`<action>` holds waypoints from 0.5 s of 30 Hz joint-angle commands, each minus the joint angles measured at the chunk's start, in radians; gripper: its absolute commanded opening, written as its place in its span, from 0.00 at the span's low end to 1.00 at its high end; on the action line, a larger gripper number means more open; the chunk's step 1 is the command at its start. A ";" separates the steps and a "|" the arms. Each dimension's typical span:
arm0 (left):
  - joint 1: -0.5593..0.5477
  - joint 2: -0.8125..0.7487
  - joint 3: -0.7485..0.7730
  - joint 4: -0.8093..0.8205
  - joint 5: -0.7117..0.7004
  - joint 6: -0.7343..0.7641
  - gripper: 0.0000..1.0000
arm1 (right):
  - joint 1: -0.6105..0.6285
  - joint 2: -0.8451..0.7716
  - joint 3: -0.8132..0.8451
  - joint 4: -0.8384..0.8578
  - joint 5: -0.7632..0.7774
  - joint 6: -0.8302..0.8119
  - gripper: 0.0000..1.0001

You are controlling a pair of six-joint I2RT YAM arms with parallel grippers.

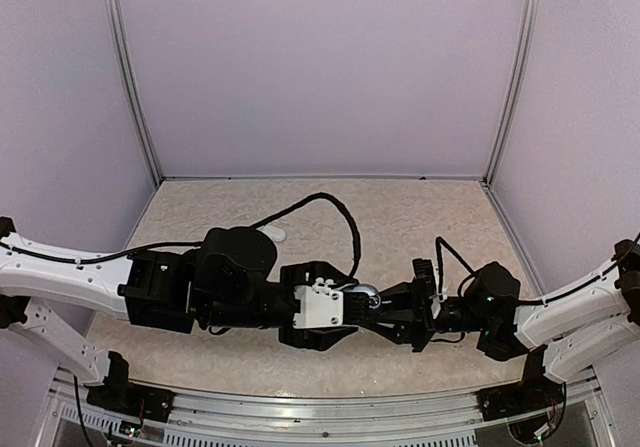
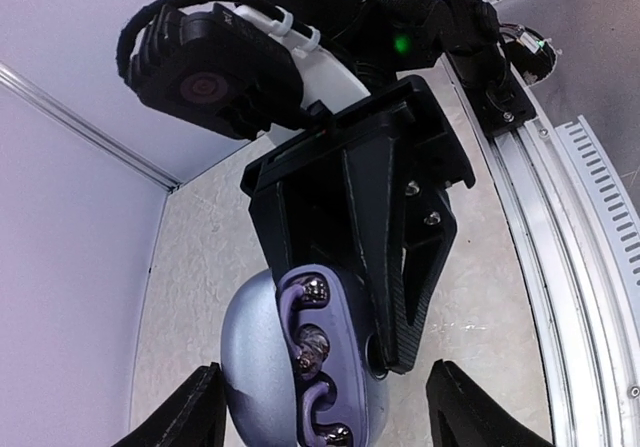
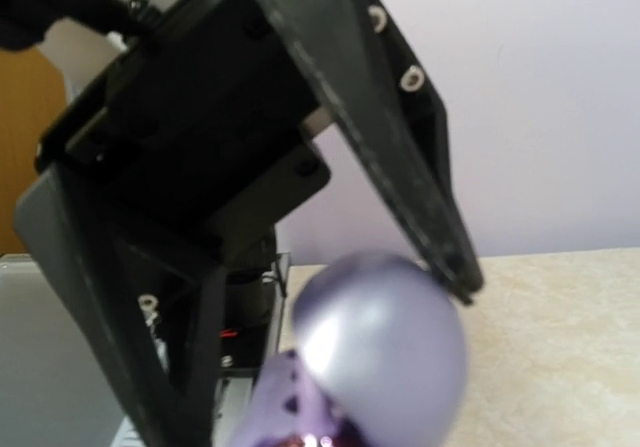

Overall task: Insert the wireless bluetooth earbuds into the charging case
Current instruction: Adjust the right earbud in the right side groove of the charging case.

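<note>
Left gripper [image 2: 325, 412]: fingers stood apart, one each side of case [image 2: 262, 367], not touching it. Case was held above table [image 1: 420, 217], between both grippers. Open face was turned toward left wrist camera; long axis ran across line between left fingers. Dark buds [image 2: 312, 345] appeared seated in its purple tray, one beyond other along that axis. Right gripper [image 1: 382, 305]: clamped on case.

A robotics lab cell: plain lilac walls [image 1: 320, 67], aluminium frame posts [image 1: 134, 87], speckled benchtop [image 1: 420, 207]
</note>
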 commanded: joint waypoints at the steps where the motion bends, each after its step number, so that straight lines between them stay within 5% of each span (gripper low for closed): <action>1: 0.044 -0.070 -0.016 0.062 0.035 -0.107 0.70 | -0.012 -0.032 0.039 -0.016 0.045 -0.064 0.00; 15: 0.156 -0.074 0.042 -0.005 0.235 -0.207 0.64 | -0.012 -0.017 0.046 -0.054 0.040 -0.108 0.00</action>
